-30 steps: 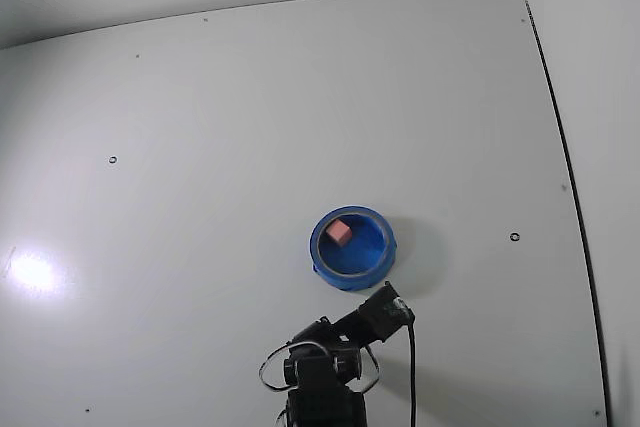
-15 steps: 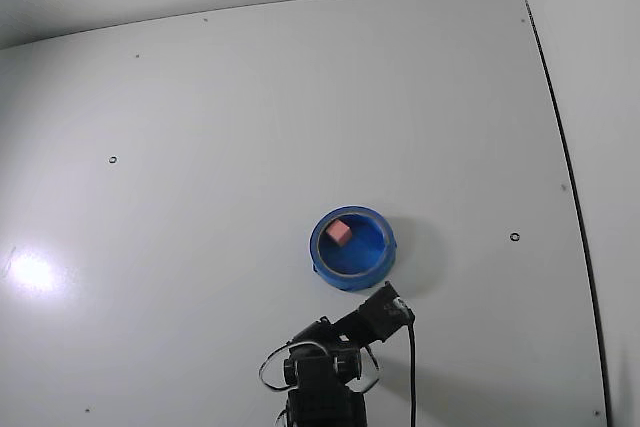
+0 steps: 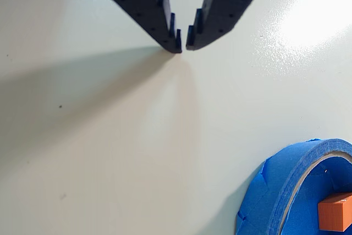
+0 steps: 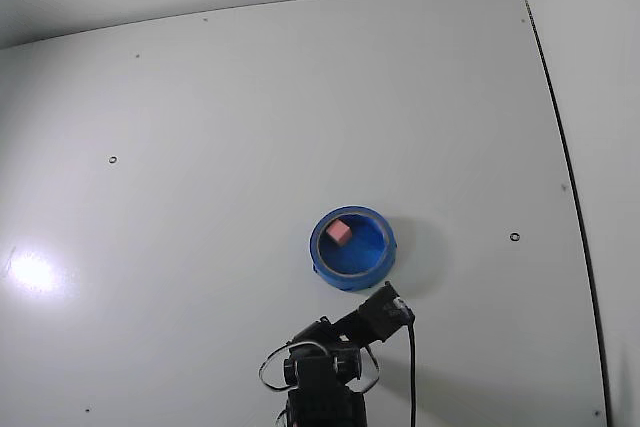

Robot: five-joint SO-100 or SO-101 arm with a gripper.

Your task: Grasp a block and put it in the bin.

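The block is a small pink cube lying inside the bin, a low bright-blue ring near the table's middle. In the wrist view the block looks orange and sits within the bin's rim at the bottom right corner. My gripper is shut, its dark toothed fingertips almost touching just above the bare white table, with nothing between them. It is well apart from the bin. In the fixed view the arm is folded at the bottom edge, just below the bin.
The white table carries small screw holes and a bright glare spot at the left. A dark seam marks its right edge. A black cable hangs beside the arm.
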